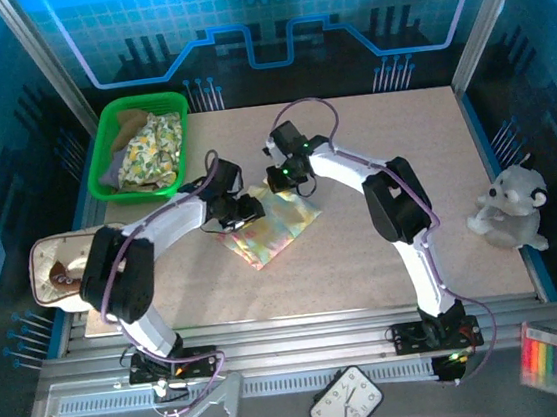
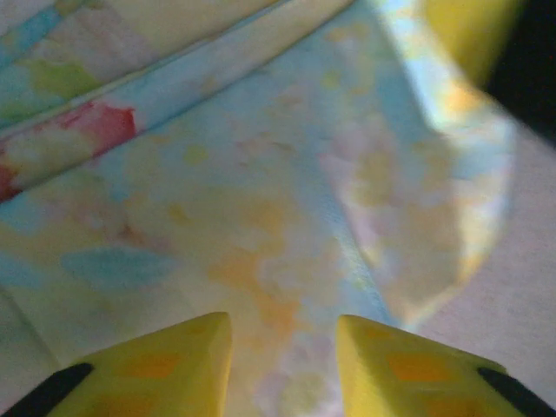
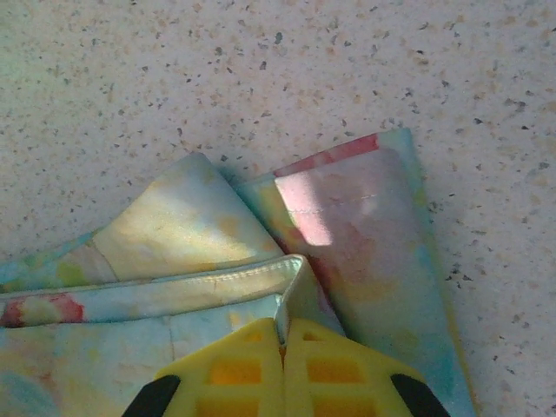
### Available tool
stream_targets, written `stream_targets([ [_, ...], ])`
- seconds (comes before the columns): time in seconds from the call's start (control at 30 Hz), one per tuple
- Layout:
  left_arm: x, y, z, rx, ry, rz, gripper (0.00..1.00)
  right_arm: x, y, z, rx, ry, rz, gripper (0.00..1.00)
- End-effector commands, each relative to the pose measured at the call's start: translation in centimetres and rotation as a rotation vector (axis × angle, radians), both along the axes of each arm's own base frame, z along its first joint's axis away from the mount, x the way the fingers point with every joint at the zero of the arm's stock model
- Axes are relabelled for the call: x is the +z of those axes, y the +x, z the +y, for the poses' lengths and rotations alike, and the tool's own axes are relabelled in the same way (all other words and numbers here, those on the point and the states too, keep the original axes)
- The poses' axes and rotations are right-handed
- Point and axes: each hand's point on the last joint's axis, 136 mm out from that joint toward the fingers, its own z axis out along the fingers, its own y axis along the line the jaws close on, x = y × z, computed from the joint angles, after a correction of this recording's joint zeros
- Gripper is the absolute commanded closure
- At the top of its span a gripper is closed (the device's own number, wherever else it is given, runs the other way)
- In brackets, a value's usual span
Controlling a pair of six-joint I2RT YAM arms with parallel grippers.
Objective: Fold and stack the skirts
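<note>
Top external view showed the table point(image 1: 433, 151) with one pastel skirt point(image 1: 273, 231) folded near its middle. The skirt's long axis ran from near left to far right. Other skirts sat bunched in the green basket point(image 1: 109, 137) at the far left corner.

Only the right arm reached the skirt's far side, so the cloth lay nearward of that claw. The left gripper point(image 1: 244, 210) was over the left part and the right gripper point(image 1: 290, 179) was at the far right corner. The left was nearer, but a fold toward the near edge would probably still need both to move together.

Right wrist view gave what the top view could not. The right fingers met, clenched on the skirt's seamed edge, with two folded layers fanned out beyond them on bare table.

Left wrist view showed that claw's yellow fingers point(image 2: 174, 365) apart, with cloth below and between them. They were not pinching it.
</note>
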Motion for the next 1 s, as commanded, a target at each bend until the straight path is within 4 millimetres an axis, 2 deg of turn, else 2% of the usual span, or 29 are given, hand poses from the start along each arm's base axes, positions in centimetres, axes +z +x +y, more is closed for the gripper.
stream_targets([
  [0.0, -3.0, -0.3, 1.1, 0.02, 0.071, 0.053, 0.73, 1.8, 0.4, 0.9, 0.014, 0.057, -0.011, 0.93],
  [0.07, -4.2, -1.0, 2.8, 0.064, 0.123, 0.086, 0.77, 2.6, 0.7, 0.3, -0.001, 0.044, -0.037, 0.82],
  [0.13, -4.6, -1.6, 4.3, 0.121, 0.129, 0.098, 0.73, 3.3, 0.8, -1.2, -0.043, -0.012, -0.059, 0.66],
  [0.2, -4.6, -1.9, 5.0, 0.158, 0.096, 0.091, 0.68, 4.1, 0.5, -2.6, -0.076, -0.059, -0.072, 0.59],
  [0.23, -4.7, -2.1, 5.0, 0.164, 0.078, 0.091, 0.65, 4.5, 0.0, -2.9, -0.072, -0.062, -0.069, 0.58],
  [0.27, -4.8, -2.2, 4.9, 0.166, 0.065, 0.094, 0.63, 4.6, -0.6, -2.8, -0.058, -0.053, -0.06, 0.6],
  [0.33, -4.9, -2.2, 4.2, 0.159, 0.028, 0.098, 0.59, 4.5, -2.1, -2.3, -0.019, -0.017, -0.02, 0.7],
  [0.4, -5.0, -2.1, 4.1, 0.167, 0.018, 0.107, 0.58, 3.8, -3.7, -1.5, 0.025, 0.018, 0.036, 0.85],
  [0.5, -4.8, -1.8, 4.2, 0.173, 0.026, 0.098, 0.59, 2.2, -5.3, -0.2, 0.074, 0.057, 0.114, 0.94],
  [0.6, -4.6, -1.7, 4.5, 0.177, 0.031, 0.089, 0.57, -0.2, -6.1, -0.1, 0.033, 0.027, 0.176, 0.98],
  [0.67, -4.7, -1.7, 4.6, 0.161, 0.037, 0.084, 0.56, -1.9, -5.9, -1.7, -0.078, -0.048, 0.194, 1.0],
  [0.73, -5.0, -1.9, 4.5, 0.126, 0.057, 0.086, 0.55, -2.7, -6.2, -2.9, -0.153, -0.086, 0.205, 1.0],
  [0.9, -5.9, -1.1, 4.4, 0.031, 0.115, 0.078, 0.55, -4.3, -9.9, -4.3, -0.287, -0.072, 0.281, 1.0],
  [0.97, -5.4, -0.2, 4.1, -0.014, 0.127, 0.047, 0.55, -3.9, -11.2, -4.7, -0.322, -0.056, 0.288, 1.0],
])
